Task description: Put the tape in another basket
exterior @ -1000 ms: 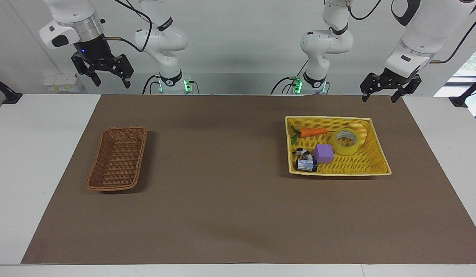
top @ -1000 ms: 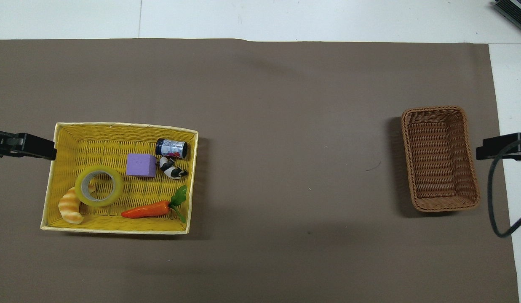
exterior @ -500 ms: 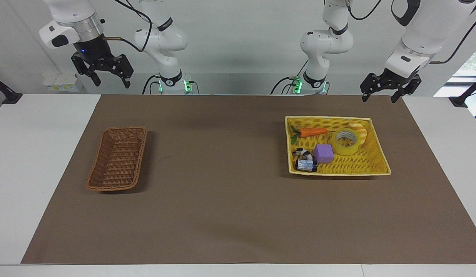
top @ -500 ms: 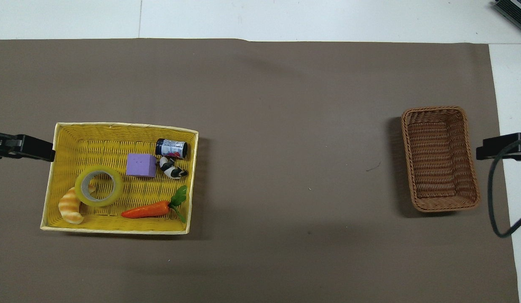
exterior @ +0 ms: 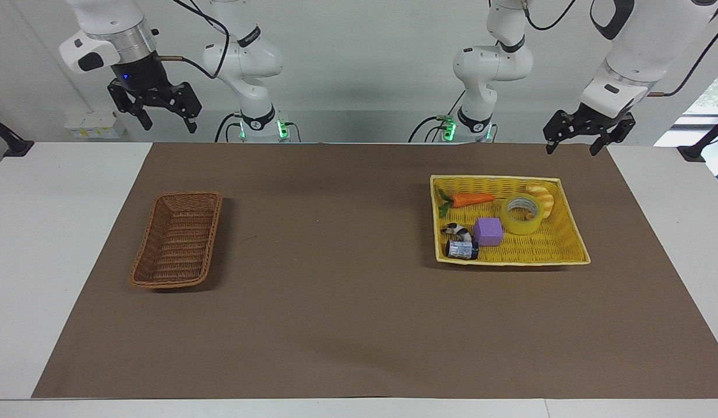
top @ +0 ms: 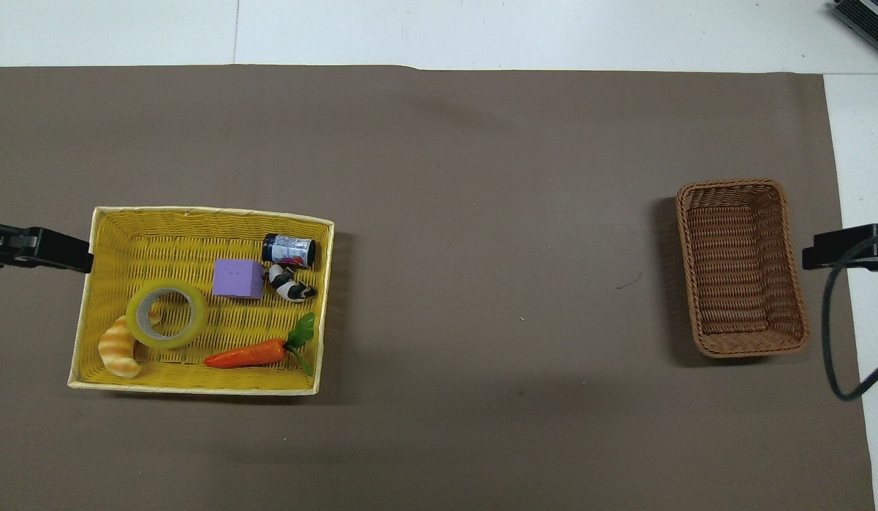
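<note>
Nothing on the table has shifted since 1 second ago; only the left gripper point(exterior: 583, 134) has crept very slightly, and both arms are as good as parked.

From the facing camera, the left gripper hangs in the air above the mat edge nearest the robots, just short of the flat bright yellow woven tray point(exterior: 573, 247), its fingers spread and empty. That is probably the pose from which it will come down into the tray. The wide roll of translucent yellow packing tape point(exterior: 522, 214) lies flat in that tray with its pale core facing up, so 1 finger could drop inside the ring. It touches the curved yellow-orange striped croissant toy point(exterior: 541, 197) on the robots' side and sits just beside the purple foam cube point(exterior: 488, 231). An orange toy carrot point(exterior: 470, 199), a black-and-white toy figure point(exterior: 457, 231) and a small dark can point(exterior: 462, 249) share the tray. The right gripper point(exterior: 157, 111) waits high over its own end of the table, fingers apart and holding nothing. The narrow dark brown woven wicker basket point(exterior: 177, 240) lies toward the right arm's end, well apart from the tray.

From overhead, only the left gripper's tip point(top: 37, 246) shows at the tray rim point(top: 197, 389). The tape point(top: 167, 313) leans against the croissant toy point(top: 118, 347); the wicker basket point(top: 742, 267) holds nothing, with the right gripper's tip point(top: 847, 246) beside it.
</note>
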### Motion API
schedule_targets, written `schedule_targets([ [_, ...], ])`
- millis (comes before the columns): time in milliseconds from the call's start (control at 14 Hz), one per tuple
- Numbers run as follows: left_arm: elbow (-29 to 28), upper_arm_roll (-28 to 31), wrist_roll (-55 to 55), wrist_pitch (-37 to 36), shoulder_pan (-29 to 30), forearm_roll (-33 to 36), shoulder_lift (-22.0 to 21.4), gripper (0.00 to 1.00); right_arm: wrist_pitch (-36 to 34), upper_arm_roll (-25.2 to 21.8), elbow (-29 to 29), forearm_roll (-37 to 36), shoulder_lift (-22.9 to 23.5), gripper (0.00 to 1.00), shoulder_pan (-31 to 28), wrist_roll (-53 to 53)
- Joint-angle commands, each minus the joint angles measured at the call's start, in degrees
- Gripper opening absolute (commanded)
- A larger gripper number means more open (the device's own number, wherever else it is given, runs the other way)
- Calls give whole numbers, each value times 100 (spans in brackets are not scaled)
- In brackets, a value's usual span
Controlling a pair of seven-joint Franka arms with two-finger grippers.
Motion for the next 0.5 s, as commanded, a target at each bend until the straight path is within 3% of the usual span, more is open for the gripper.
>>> schedule_targets([
  [0, -231, -1, 197, 53, 61, -75, -197, 100, -151, 25, 114, 29, 44, 100, -54, -28],
  [429, -924, -1, 802, 474, 201, -75, -530, 100, -151, 25, 114, 29, 44, 100, -45, -28],
])
